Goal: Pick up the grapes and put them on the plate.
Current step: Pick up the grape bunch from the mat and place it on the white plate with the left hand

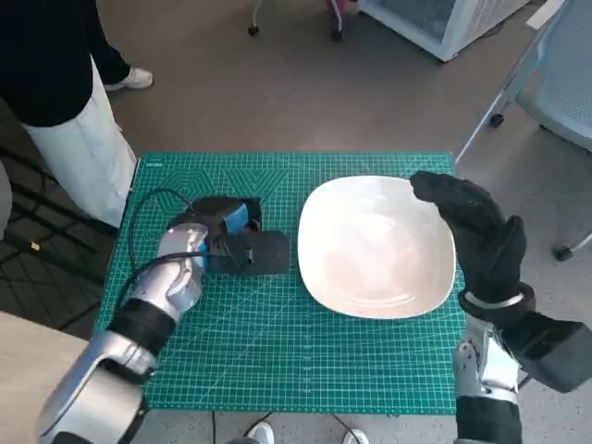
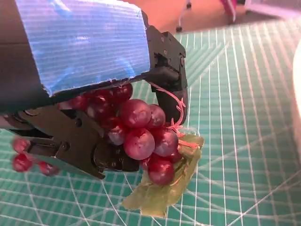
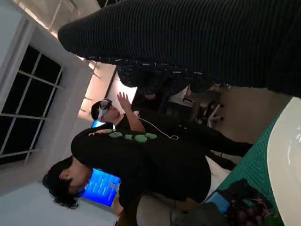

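grapes partly hidden under left hand — plate cut off at edge

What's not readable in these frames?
- Grapes: hidden in the head view under the left robot hand.
- Grip contact: left wrist view, blue tape and fingers cover the bunch's upper part.
- Right robot hand fingers: right wrist view shows only a glove band.
- Plate: cut by the frame edge there.

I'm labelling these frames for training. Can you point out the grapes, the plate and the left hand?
grapes (image 2: 141, 129): left wrist view, on a berry mid-bunch.
plate (image 1: 375, 245): head view, on its bare white middle.
left hand (image 1: 227, 236): head view, on its blue-taped back.
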### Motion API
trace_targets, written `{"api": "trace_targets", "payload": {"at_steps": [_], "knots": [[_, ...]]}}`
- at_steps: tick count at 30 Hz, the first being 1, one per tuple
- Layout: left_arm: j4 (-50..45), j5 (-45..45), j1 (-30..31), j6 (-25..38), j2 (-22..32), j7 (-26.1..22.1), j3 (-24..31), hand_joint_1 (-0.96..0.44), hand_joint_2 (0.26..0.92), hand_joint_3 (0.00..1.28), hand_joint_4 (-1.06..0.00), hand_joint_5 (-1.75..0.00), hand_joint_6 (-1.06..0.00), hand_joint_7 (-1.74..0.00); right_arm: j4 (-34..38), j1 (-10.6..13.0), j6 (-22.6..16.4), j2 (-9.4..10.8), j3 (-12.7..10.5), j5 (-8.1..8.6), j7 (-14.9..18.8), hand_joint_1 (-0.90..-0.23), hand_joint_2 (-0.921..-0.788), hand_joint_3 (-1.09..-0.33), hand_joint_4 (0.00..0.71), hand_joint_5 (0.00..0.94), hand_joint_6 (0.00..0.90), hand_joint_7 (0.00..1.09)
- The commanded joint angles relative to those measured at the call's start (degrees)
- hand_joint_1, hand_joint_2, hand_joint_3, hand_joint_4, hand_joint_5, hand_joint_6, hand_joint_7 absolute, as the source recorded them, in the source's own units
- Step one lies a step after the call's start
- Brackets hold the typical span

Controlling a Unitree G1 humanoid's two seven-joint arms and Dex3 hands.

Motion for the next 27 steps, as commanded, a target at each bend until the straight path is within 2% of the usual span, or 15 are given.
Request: {"api": "trace_targets", "payload": {"at_steps": [1, 7, 12, 19, 27], "knots": [[-10.1, 1.3, 1.9, 2.0, 3.3, -2.2, 1.7, 0.00, 0.921, 0.27, -0.46, -1.38, -0.41, -1.41, 0.9, 0.1, 0.3, 0.2, 0.3, -0.38, 0.0, -0.529, -0.921, -0.627, 0.172, 0.000, -0.001, 0.36], [-20.8, 1.1, 5.1, 1.8, 6.6, -2.6, 4.6, 0.00, 0.921, 0.22, -0.54, -1.38, -0.45, -1.27, 1.0, -0.1, 0.0, 0.3, 0.4, -0.49, -0.1, -0.527, -0.921, -0.627, 0.173, 0.000, -0.001, 0.36], [-26.1, 0.4, 7.6, -0.8, 8.4, -1.3, 7.1, 0.00, 0.921, 0.18, -0.59, -1.39, -0.51, -1.16, 1.4, -0.3, -0.1, 0.3, 0.4, -0.40, 0.0, -0.523, -0.921, -0.629, 0.172, 0.000, -0.001, 0.36], [-30.3, 0.8, 9.7, -3.1, 9.6, -0.1, 9.3, 0.00, 0.921, 0.16, -0.60, -1.32, -0.52, -1.21, 1.9, -0.6, -0.3, 0.4, 0.3, -0.11, 0.2, -0.521, -0.921, -0.630, 0.172, 0.000, -0.001, 0.36], [-32.7, 2.2, 10.2, -2.1, 9.1, -1.1, 9.5, 0.00, 0.921, 0.17, -0.57, -1.29, -0.52, -1.28, 1.9, -0.6, -0.1, 0.4, 0.3, 0.16, 0.3, -0.521, -0.921, -0.631, 0.171, 0.000, -0.001, 0.35]]}}
